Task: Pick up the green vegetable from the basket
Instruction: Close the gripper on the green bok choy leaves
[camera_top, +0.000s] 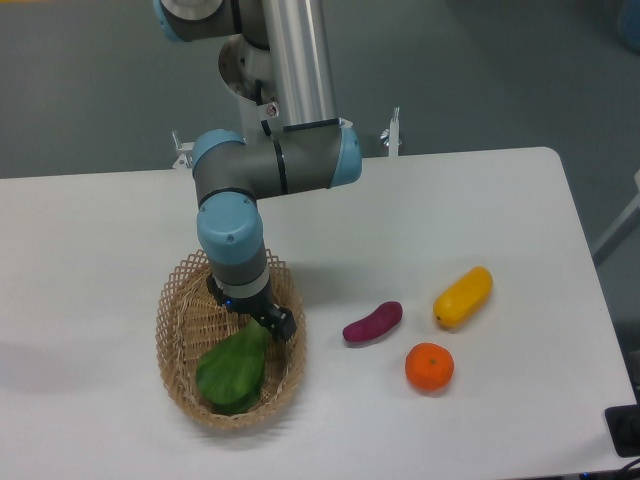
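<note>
The green vegetable (232, 370) lies lengthwise in the basket (172, 345), dark leaves toward the front and its pale stem end hidden under my tool. My gripper (255, 314) points straight down into the basket's right half, low over that stem end. Its black fingers (284, 325) stand apart on either side of the stem, so the gripper looks open and straddles it. The arm's wrist covers the back part of the basket.
To the right of the basket on the white table lie a purple eggplant-like piece (372, 322), a yellow oblong fruit (463, 296) and an orange (429, 367). The table's front edge runs close below the basket.
</note>
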